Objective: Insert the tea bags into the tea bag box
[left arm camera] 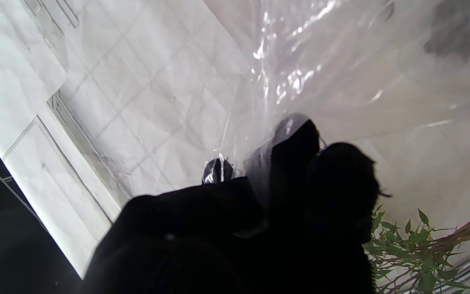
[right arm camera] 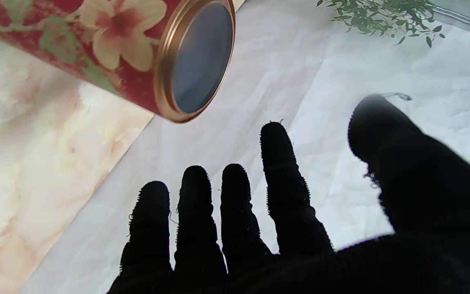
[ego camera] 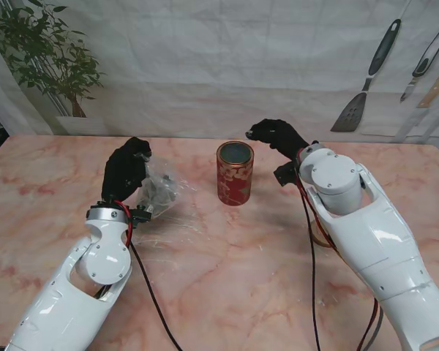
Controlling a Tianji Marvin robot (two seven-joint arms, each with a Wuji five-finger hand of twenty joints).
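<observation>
Overhead, you have: red tea tin (ego camera: pixel 235 173), upright mid-table, mouth open; left hand (ego camera: pixel 126 170) closed on a clear plastic bag (ego camera: pixel 159 190) to the tin's left; right hand (ego camera: pixel 276 136) raised beside the tin's rim, empty. Left wrist: fingers (left arm camera: pixel 296 141) pinch the film; contents unclear. Right wrist: fingers (right arm camera: pixel 278 151) spread, holding nothing; tin interior looks empty. Judgement: no tea bag inserted yet; all remains.

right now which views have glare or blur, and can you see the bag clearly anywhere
Stand view: even light and sharp, but the clear plastic bag in the left hand is a pale crinkled smear. Left wrist view: the bag fills the frame with bright glare streaks, and the gloved fingers are an underexposed silhouette. Right wrist view: the tea tin is sharp, the right hand black and the thumb blurred.
</observation>
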